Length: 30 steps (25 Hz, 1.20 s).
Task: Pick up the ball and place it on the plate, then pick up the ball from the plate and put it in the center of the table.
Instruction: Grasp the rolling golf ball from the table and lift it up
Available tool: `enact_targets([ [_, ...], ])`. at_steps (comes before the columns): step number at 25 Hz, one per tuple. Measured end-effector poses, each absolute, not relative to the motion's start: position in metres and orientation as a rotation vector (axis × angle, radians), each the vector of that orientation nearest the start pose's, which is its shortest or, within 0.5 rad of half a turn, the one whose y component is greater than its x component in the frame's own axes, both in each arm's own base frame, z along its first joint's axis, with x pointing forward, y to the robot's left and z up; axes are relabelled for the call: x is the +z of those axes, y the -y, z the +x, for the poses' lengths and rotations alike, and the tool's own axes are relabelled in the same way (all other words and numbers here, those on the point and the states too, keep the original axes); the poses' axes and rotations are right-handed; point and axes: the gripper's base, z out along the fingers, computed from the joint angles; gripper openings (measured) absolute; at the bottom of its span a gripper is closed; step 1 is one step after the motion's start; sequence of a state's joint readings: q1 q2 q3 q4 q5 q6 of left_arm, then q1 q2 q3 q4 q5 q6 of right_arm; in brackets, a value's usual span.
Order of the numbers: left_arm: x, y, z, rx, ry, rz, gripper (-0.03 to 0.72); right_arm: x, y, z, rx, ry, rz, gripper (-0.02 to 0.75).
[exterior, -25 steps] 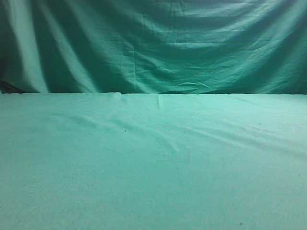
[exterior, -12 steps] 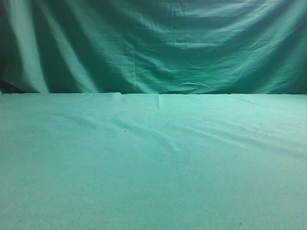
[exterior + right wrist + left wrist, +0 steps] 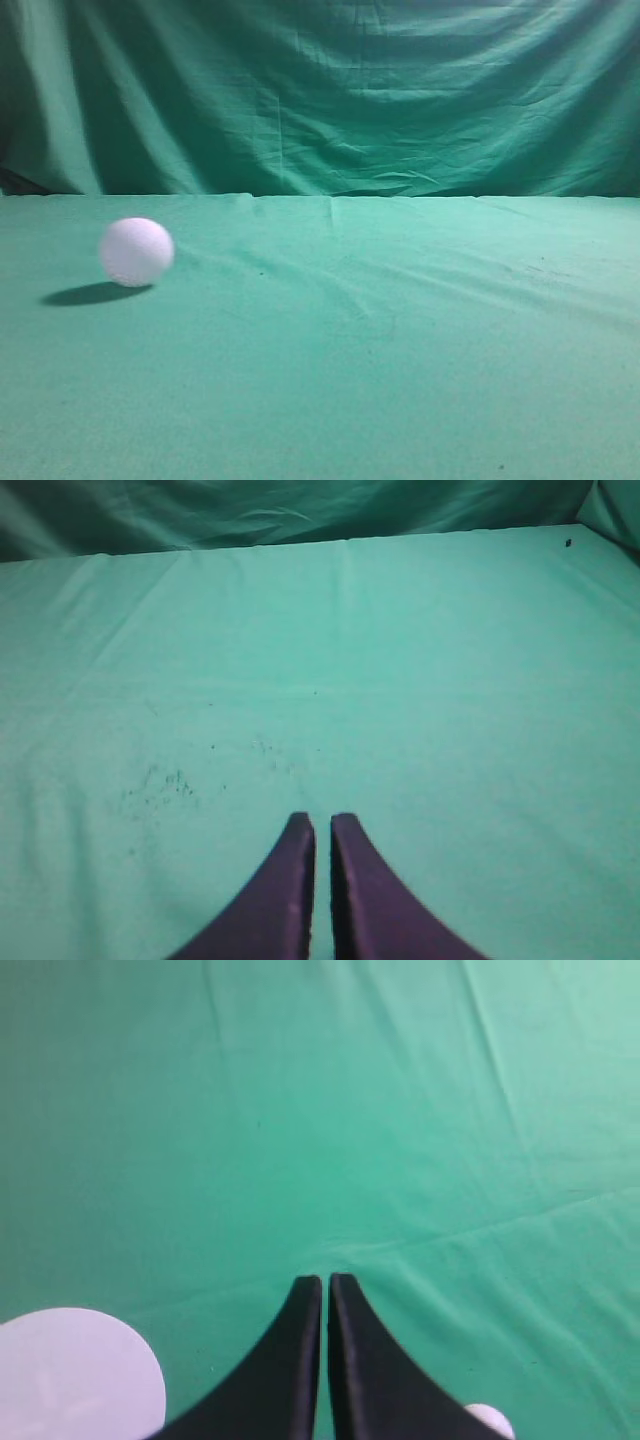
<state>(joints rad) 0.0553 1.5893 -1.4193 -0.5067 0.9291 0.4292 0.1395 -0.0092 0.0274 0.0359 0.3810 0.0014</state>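
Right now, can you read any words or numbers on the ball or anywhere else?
None can be read anywhere.
The ball: plain white, too blurred to show any print.
The plate: blank white on the part in view.
The table: bare green cloth, only small dark specks.

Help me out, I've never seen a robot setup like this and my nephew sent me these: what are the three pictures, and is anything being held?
It is a robot with two arms, each ending in a two-fingered gripper. One picture comes from a camera looking along the table, which is covered in green cloth; there a white ball lies on its left side. The other two come from cameras on the wrists. The left gripper is shut and holds nothing; beside it show a white plate and a small white thing at the bottom edge, probably the ball. The right gripper is shut too, over bare cloth.
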Motion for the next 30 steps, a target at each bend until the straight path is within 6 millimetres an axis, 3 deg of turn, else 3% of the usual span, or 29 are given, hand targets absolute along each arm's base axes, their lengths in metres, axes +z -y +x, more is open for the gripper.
enact_targets([
  [6, 0.393, 0.022, 0.296, -0.380, -2.301, 0.326, 0.000, 0.170, -0.009, 0.052, 0.132, -1.882, -0.108, 0.049],
  [8, 0.397, 0.028, 0.275, -0.373, -2.271, 0.384, 0.000, 0.170, -0.009, 0.052, 0.132, -1.882, -0.108, 0.049],
  [13, 0.391, 0.038, 0.224, -0.368, -2.164, 0.383, 0.000, 0.170, -0.009, 0.052, 0.132, -1.882, -0.108, 0.049],
  [20, 0.375, 0.034, 0.152, -0.258, -1.999, 0.418, 0.000, 0.171, -0.009, 0.052, 0.132, -1.875, -0.107, 0.049],
  [23, 0.357, 0.034, 0.126, -0.260, -1.975, 0.415, 0.000, 0.175, -0.010, 0.053, 0.183, -1.825, -0.070, 0.049],
  [30, 0.314, 0.032, 0.087, -0.245, -1.945, 0.408, 0.000, 0.191, -0.012, 0.055, 0.394, -1.655, 0.118, 0.049],
])
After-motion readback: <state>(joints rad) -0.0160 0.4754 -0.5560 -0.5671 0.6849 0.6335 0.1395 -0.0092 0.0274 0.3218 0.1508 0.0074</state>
